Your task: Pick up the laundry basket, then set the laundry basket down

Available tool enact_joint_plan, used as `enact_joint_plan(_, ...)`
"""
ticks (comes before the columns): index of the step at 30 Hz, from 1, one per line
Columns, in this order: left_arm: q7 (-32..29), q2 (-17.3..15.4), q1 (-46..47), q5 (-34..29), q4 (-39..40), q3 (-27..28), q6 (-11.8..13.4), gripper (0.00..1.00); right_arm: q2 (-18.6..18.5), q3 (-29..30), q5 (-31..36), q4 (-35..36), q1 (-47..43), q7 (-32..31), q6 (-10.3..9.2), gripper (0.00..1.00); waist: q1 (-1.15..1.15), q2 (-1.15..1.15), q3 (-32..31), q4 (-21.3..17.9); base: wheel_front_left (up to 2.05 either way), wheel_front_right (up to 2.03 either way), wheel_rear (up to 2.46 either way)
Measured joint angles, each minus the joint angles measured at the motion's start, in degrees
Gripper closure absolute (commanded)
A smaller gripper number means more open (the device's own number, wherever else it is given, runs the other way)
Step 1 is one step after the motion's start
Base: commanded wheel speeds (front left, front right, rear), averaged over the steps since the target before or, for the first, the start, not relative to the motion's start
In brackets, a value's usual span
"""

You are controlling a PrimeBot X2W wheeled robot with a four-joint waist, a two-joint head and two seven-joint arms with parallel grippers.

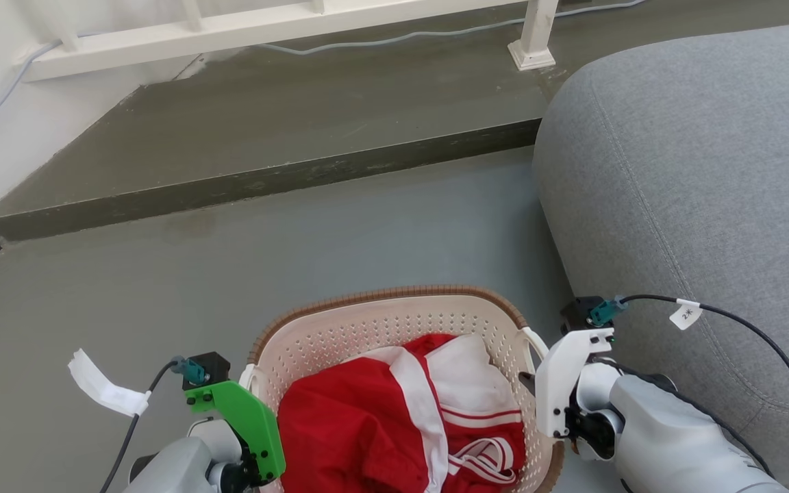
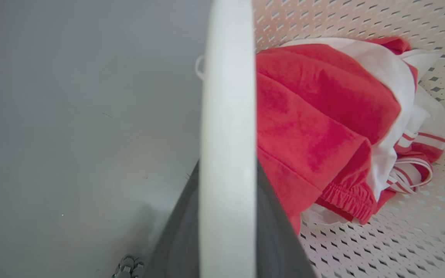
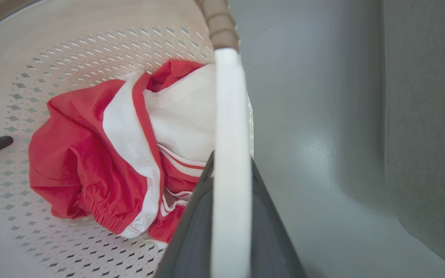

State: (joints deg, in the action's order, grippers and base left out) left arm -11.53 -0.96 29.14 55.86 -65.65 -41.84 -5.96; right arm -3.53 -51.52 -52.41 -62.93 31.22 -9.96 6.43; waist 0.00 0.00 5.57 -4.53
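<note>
Head view puts the laundry basket (image 1: 367,327) at the near edge of the floor (image 1: 312,233), right in front of me and between my two arms, with a red and white garment (image 1: 367,424) heaped in its near half. I cannot tell whether its base touches the floor or hangs just off it. My left wrist view shows the left tool (image 2: 227,173) narrowed onto the left handle (image 2: 226,88), one dark finger on each side of the white loop. My right wrist view shows the right tool (image 3: 230,166) pinched the same way on the right handle (image 3: 228,116), just below the brown rim (image 3: 218,23). So both tools are holding the basket by its loops. To lift well, I judge both arms should rise together at one rate, so the basket rides level and the garment does not slide to one end. The loops look thin and smooth, so a tilt could let them pivot in my grip. The grey sofa (image 1: 696,178) is just beside my right arm, so I would come straight up and set down flat on open floor to its left.
</note>
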Motion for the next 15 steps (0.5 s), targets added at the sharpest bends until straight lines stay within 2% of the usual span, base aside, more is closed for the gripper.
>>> enact_joint_plan(15,0.1,-0.1,0.0,0.5,0.0,-1.0,0.2,1.00,-0.1,-1.0,-0.7,-0.2,0.0,0.0,0.00,1.00,0.00,0.00,0.0,-0.2,0.00,0.00,0.00)
